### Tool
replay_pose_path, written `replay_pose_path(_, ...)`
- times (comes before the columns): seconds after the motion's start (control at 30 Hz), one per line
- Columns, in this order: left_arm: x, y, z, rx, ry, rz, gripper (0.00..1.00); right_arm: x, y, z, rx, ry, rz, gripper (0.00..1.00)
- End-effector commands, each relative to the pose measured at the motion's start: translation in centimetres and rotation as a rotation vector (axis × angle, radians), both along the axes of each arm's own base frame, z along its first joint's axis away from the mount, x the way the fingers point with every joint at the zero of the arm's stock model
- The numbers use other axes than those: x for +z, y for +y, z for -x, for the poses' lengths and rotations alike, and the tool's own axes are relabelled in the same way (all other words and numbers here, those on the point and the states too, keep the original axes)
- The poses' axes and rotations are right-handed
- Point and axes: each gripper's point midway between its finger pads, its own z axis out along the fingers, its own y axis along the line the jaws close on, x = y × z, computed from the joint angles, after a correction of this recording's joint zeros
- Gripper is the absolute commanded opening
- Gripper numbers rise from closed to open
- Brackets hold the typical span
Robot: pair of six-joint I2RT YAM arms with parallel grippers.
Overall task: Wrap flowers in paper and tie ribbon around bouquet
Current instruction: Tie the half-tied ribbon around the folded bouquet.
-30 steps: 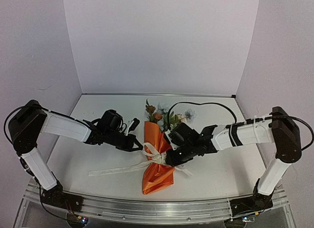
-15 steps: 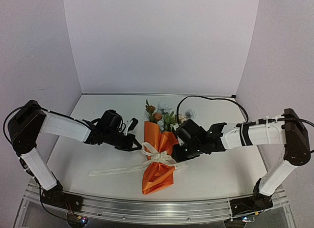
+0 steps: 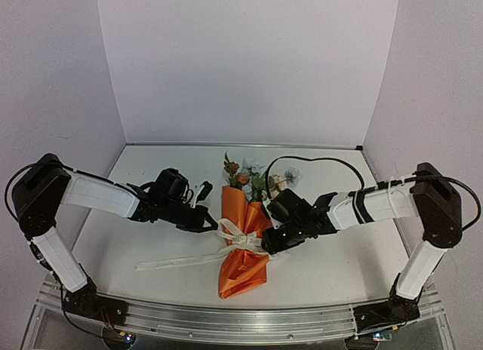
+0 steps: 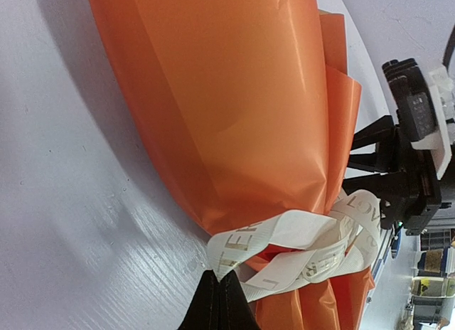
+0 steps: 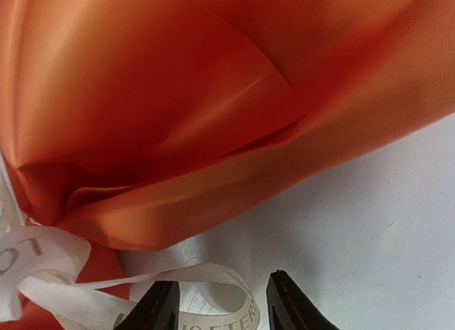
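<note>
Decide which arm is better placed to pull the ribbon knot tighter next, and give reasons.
Probably left: the left pincer is shut on a ribbon loop at the bouquet's waist; the right pincer stands open, ribbon lying loose between its fingers.

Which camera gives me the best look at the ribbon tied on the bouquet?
Left wrist: the ribbon is large and sharp, looped around the bouquet, one strand in the shut left gripper. Top external shows it small, tail trailing left. Right wrist shows only one loop.
</note>
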Motion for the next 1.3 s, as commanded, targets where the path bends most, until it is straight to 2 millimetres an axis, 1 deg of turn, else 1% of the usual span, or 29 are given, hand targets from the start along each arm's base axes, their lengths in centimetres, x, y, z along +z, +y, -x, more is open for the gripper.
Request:
replay_pose_path(0.0,1.6,-0.4,-0.6,-0.008,-0.036,0.031,0.0,-0.7,0.1,-0.9,0.0,-0.002,-0.006,0.4)
replay_pose_path(0.07,1.5,-0.4,-0.7,-0.005,-0.036,0.029,0.0,-1.0,-0.2,-1.0,-0.017,0.001,0.0,0.36)
replay_pose_path(0.13,1.6,-0.4,-0.8,-0.001,-0.036,0.028,0.0,-1.0,-0.5,-1.1,-0.043,-0.002,0.003,0.24)
replay_pose_path(0.27,1.3,-0.2,-0.8,0.009,-0.034,0.015,0.0,-0.2,-1.6,-1.4,-0.103,-0.029,0.009,0.03)
replay_pose_path(0.3,1.2,-0.1,-0.8,0.013,-0.034,0.011,0.0,-0.1,-2.0,-1.4,-0.121,-0.032,0.019,0.0)
replay_pose_path(0.57,0.2,0.5,-0.6,0.042,-0.009,-0.014,0.0,1.3,-6.3,-1.3,-0.351,-0.08,0.019,0.0)
replay_pose_path(0.7,-0.1,0.8,-0.6,0.054,-0.004,-0.02,0.0,1.9,-7.4,-1.2,-0.419,-0.093,0.009,0.0)
replay_pose_path(0.83,-0.3,1.0,-0.6,0.065,-0.003,-0.023,0.0,1.7,-8.3,-1.0,-0.449,-0.094,0.035,0.0)
replay_pose_path(0.97,-0.4,1.1,-0.5,0.071,0.0,-0.022,0.0,1.9,-8.4,-1.0,-0.459,-0.098,0.033,0.0)
replay_pose_path(1.07,-0.6,1.4,-0.4,0.084,-0.002,-0.022,0.0,2.0,-9.0,-1.1,-0.473,-0.11,0.055,0.0)
replay_pose_path(1.17,0.0,0.5,-0.1,0.044,0.004,0.015,0.0,2.3,-7.9,-1.1,-0.432,-0.098,0.042,0.0)
replay_pose_path(1.27,0.9,0.1,-0.3,0.034,-0.019,0.049,0.07,3.2,-6.8,-1.5,-0.4,-0.111,0.029,0.0)
